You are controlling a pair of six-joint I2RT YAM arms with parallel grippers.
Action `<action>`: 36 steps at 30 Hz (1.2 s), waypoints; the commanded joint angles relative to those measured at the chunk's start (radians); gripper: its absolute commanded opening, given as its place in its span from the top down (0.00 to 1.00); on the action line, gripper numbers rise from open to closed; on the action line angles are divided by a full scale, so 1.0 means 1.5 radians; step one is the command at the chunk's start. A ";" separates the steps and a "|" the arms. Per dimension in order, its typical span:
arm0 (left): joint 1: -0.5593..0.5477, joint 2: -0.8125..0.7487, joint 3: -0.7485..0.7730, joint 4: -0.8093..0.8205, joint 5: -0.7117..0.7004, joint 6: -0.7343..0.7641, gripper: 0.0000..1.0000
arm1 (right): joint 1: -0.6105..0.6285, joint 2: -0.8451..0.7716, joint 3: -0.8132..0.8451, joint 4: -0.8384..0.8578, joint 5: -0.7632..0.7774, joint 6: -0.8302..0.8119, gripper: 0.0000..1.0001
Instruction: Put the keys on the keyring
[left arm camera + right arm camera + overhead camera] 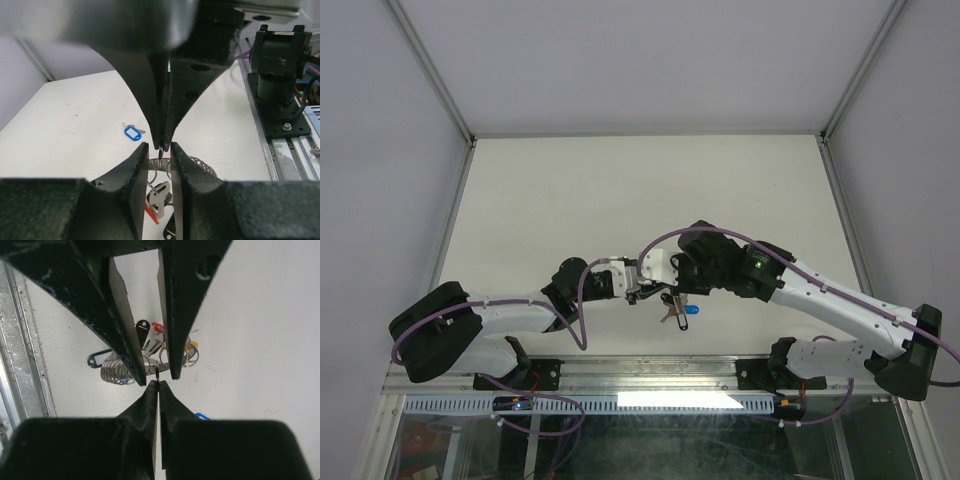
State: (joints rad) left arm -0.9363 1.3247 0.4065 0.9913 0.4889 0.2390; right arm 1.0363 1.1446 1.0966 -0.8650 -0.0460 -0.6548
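Only wrist views show the right hand (159, 383) pinching the keyring (116, 371), left hand (160, 145) slightly parted.

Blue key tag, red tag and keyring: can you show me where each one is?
blue key tag (132, 133), left wrist view, middle of the tag.
red tag (158, 328), right wrist view, the bit showing between the other gripper's fingers.
keyring (114, 371), right wrist view, its coiled silvery side.

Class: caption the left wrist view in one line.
Right fingers pinch a wire ring between the open left fingers, keys clustered below; a blue-tagged key lies apart.
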 commanded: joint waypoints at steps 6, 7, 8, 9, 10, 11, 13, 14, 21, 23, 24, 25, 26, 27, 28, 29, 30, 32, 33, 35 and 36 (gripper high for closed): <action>-0.008 -0.004 -0.050 0.109 -0.020 -0.039 0.77 | 0.008 -0.058 -0.015 0.095 -0.025 0.015 1.00; -0.008 -0.004 -0.050 0.108 -0.020 -0.038 0.77 | 0.008 -0.059 -0.015 0.096 -0.025 0.016 1.00; -0.008 -0.003 -0.050 0.106 -0.019 -0.038 0.77 | 0.008 -0.060 -0.015 0.096 -0.026 0.016 1.00; -0.008 -0.003 -0.049 0.105 -0.019 -0.038 0.77 | 0.008 -0.060 -0.015 0.097 -0.028 0.016 1.00; -0.008 -0.004 -0.048 0.103 -0.018 -0.038 0.78 | 0.008 -0.060 -0.014 0.098 -0.031 0.017 1.00; -0.008 -0.004 -0.047 0.103 -0.018 -0.038 0.78 | 0.008 -0.059 -0.014 0.097 -0.033 0.017 1.00; -0.008 -0.005 -0.044 0.103 -0.016 -0.039 0.78 | 0.008 -0.055 -0.014 0.098 -0.036 0.018 1.00; -0.008 -0.006 -0.043 0.103 -0.016 -0.039 0.78 | 0.008 -0.054 -0.014 0.098 -0.038 0.018 1.00; -0.008 -0.006 -0.032 0.092 -0.008 -0.036 0.79 | 0.008 -0.047 -0.014 0.103 -0.047 0.018 1.00; -0.008 -0.003 -0.030 0.087 -0.007 -0.035 0.79 | 0.008 -0.046 -0.015 0.108 -0.052 0.018 1.00; -0.008 -0.003 -0.030 0.087 -0.007 -0.035 0.80 | 0.008 -0.045 -0.015 0.108 -0.055 0.018 1.00; -0.008 -0.002 -0.029 0.087 -0.007 -0.035 0.79 | 0.008 -0.043 -0.015 0.108 -0.059 0.018 1.00; -0.008 -0.002 -0.028 0.086 -0.007 -0.035 0.80 | 0.008 -0.042 -0.016 0.108 -0.064 0.018 1.00; -0.008 -0.002 -0.026 0.083 -0.007 -0.034 0.80 | 0.008 -0.041 -0.017 0.108 -0.068 0.017 1.00; -0.008 -0.001 -0.025 0.082 -0.007 -0.033 0.80 | 0.008 -0.040 -0.019 0.109 -0.069 0.017 1.00; -0.008 -0.001 -0.024 0.081 -0.007 -0.032 0.81 | 0.008 -0.040 -0.021 0.111 -0.073 0.017 1.00; -0.008 -0.002 -0.023 0.078 -0.007 -0.031 0.81 | 0.008 -0.040 -0.025 0.114 -0.077 0.017 1.00; -0.008 -0.002 -0.021 0.073 -0.005 -0.028 0.82 | 0.008 -0.038 -0.028 0.114 -0.087 0.015 1.00; -0.008 -0.002 -0.020 0.070 -0.004 -0.027 0.84 | 0.008 -0.037 -0.029 0.115 -0.089 0.015 1.00; -0.008 -0.003 -0.017 0.061 -0.002 -0.024 0.96 | 0.008 -0.039 -0.033 0.119 -0.092 0.014 1.00; -0.008 -0.003 -0.016 0.059 -0.002 -0.023 1.00 | 0.008 -0.044 -0.036 0.125 -0.093 0.014 1.00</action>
State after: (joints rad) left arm -0.9375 1.3247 0.3382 1.0618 0.4786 0.1947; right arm 1.0397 1.0927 1.0424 -0.7662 -0.1265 -0.6456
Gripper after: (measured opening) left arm 0.076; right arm 0.007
